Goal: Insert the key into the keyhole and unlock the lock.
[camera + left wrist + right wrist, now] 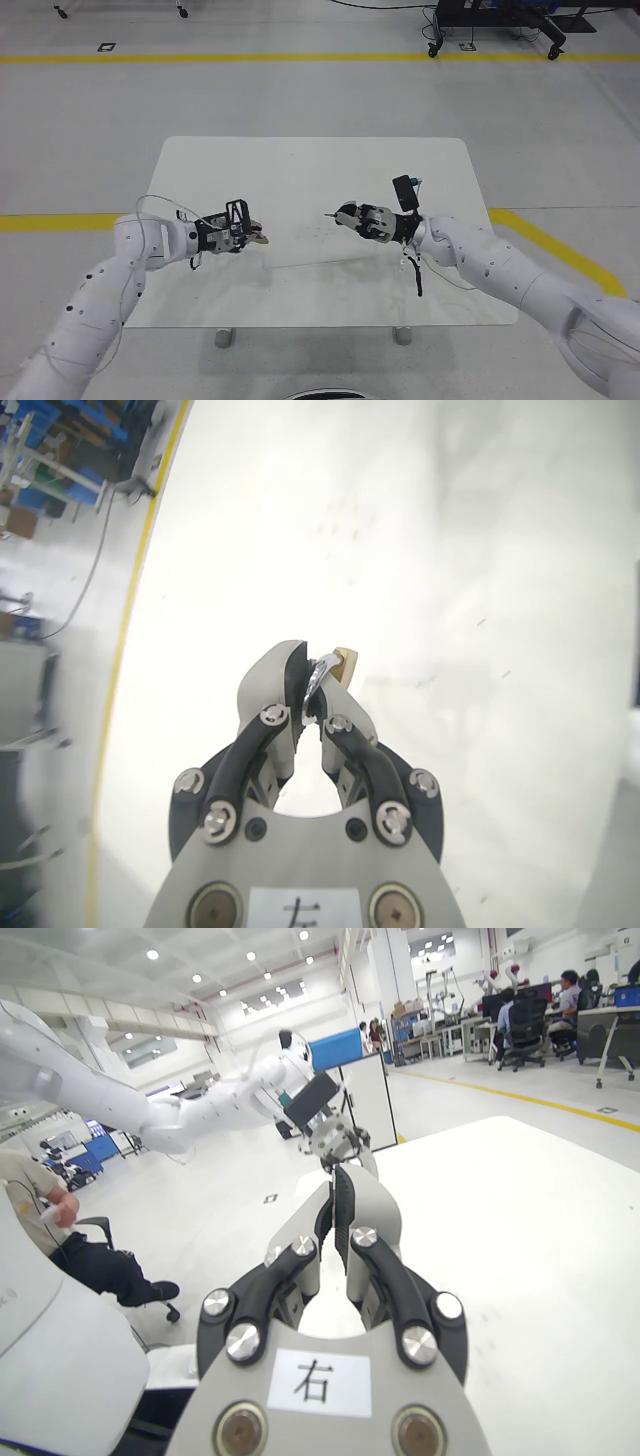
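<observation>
Holds lock (347,664) in left gripper (317,670), clamped narrow on the silver shackle (314,687). Leaves the brass body poking out past the gripper's tip, tilted, one shackle leg entering it. Hangs above table (300,165), just left of its centre and about midway between its near and far edges. Cannot tell whether the lock touches the table.

Pinches key (330,213) in right gripper (334,1176), shut flat, barely a slit showing. Shows in the top view as a thin dark sliver jutting from the gripper's tip, aimed toward the table's left side; too small to make out teeth or bow. Hovers above the table as well, just right of its centre, about as far from the near edge as the lock.

Leaves key and lock apart, with bare table around the centre between them. Has not yet put key into lock. Seen from the right wrist, places the left gripper straight beyond the right gripper's shut tip, roughly in line with it. Lays left arm (110,290) across the table's left edge, right arm (500,265) across its near right corner. Faint dark marks (345,532) scattered on the table near its centre.
</observation>
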Robot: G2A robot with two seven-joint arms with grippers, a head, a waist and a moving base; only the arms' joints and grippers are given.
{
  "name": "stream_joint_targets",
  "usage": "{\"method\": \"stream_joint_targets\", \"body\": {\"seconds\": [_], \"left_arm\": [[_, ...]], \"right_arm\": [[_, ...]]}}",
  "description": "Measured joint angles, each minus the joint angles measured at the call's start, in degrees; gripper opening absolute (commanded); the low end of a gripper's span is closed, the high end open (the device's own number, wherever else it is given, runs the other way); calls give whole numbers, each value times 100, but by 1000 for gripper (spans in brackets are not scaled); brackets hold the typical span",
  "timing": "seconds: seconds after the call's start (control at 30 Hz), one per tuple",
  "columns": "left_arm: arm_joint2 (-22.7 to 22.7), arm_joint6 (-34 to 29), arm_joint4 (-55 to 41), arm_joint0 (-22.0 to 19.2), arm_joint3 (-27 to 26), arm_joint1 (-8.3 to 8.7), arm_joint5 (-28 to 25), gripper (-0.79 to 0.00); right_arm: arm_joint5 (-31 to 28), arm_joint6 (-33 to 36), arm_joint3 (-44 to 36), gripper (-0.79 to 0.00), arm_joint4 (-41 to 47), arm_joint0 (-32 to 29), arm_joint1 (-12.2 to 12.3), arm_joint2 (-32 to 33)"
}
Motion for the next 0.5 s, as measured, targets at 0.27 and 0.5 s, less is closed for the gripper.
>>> {"method": "stream_joint_targets", "body": {"seconds": [0.27,0.5], "left_arm": [[1029,43,-3838,-470,502,40,10,-785],[952,42,-2345,-472,503,39,9,-785]], "right_arm": [[-1,-182,-92,-785,-1,-107,-34,145],[-1,-182,-92,-785,-1,-107,-34,145]]}}
